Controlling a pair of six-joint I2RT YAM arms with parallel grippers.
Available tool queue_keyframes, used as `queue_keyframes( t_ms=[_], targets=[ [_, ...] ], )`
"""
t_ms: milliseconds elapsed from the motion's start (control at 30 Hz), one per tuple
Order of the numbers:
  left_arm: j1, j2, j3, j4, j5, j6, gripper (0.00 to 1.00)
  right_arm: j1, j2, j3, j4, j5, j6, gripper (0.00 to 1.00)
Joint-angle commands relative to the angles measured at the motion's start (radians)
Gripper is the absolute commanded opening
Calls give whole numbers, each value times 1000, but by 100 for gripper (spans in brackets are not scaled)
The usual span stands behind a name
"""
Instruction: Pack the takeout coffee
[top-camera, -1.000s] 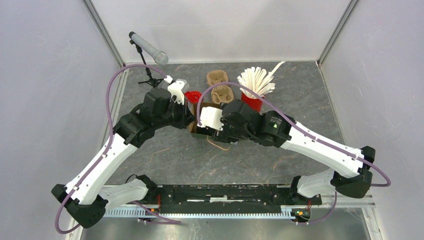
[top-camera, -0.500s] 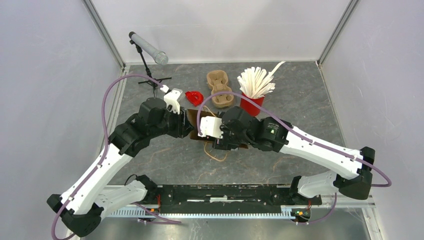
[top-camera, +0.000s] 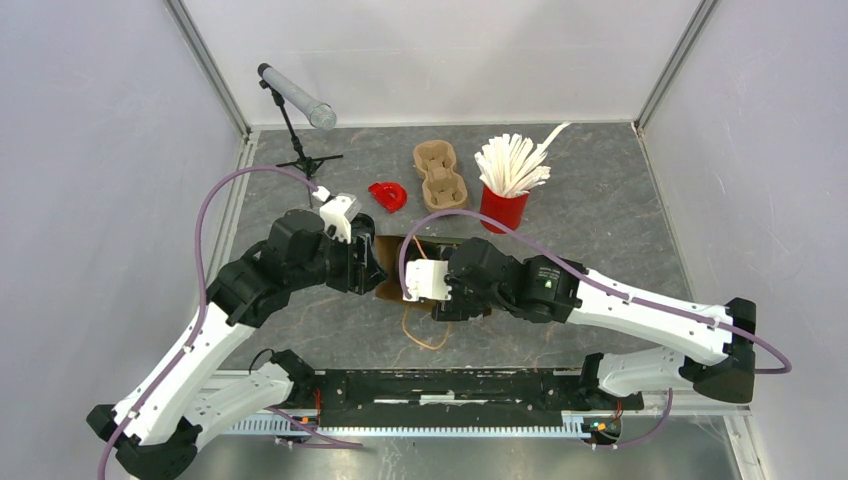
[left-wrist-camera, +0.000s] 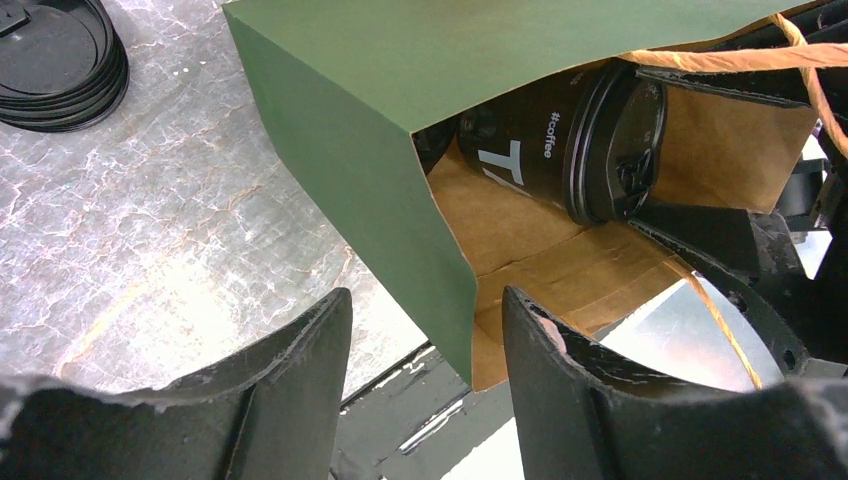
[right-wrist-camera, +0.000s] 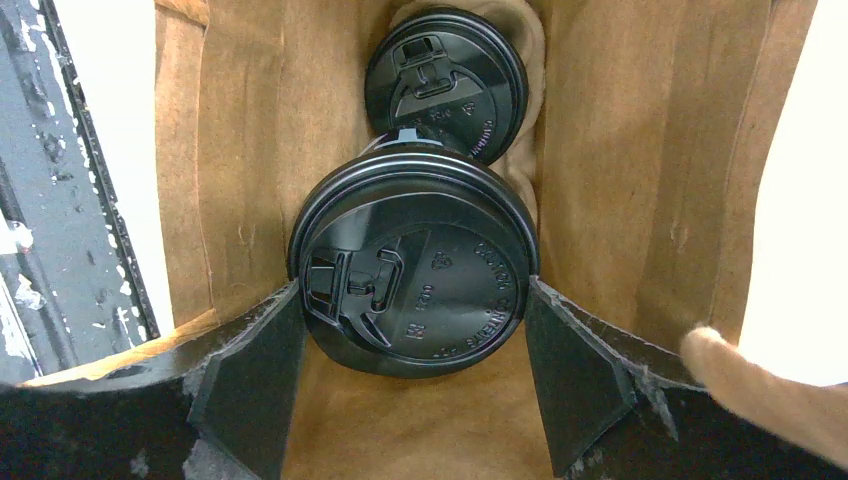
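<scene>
The right gripper (right-wrist-camera: 412, 295) reaches into the mouth of the paper bag (left-wrist-camera: 330, 130). Its 2 fingers (right-wrist-camera: 250, 380) stand wide, pressed against the left and right edges of the near cup (right-wrist-camera: 415, 270), so it holds that cup by the lid rim. In the right wrist view this cup fills the centre of the frame, lid facing the camera. The far cup (right-wrist-camera: 445, 80) sits deeper in the bag at the top centre, just beyond the near cup.

The left gripper (left-wrist-camera: 425, 310) is spread wide with the bag's edge between its fingers. It sits at the bottom of the left wrist view, at the bag's open edge.

The bag is dark green outside and plain brown inside. It stands upright on the table between the 2 arms, near the middle of the top view, and a twine handle (left-wrist-camera: 800, 50) shows at its mouth. Both cups are black with black sip lids, and the near one carries white lettering reading "#coffee". A stack of spare black lids (left-wrist-camera: 55, 55) lies on the table at the upper left of the left wrist view, well apart from the bag.
</scene>
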Motion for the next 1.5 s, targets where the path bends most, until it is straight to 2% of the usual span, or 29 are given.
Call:
queue_keyframes(
  t_ms=[0,200,333,467,600,800,1467],
  targets=[
    [2,9,2,7,28,-24,62,8,-20,-6,53,17,-13,72],
    [2,36,20,13,40,9,53,9,-3,19,78,13,-14,72],
    [2,37,19,22,47,28,30,9,31,40,89,13,-42,72],
    [2,27,-10,38,75,34,14,11,56,50,115,9,-56,72],
    [2,-7,-65,67,120,45,2,15,61,34,150,6,-62,72],
    [1,-65,-133,81,139,73,2,21,58,-3,215,29,-89,72],
    [1,-72,-144,84,165,63,2,21,146,-6,327,62,-146,72]
  ],
)
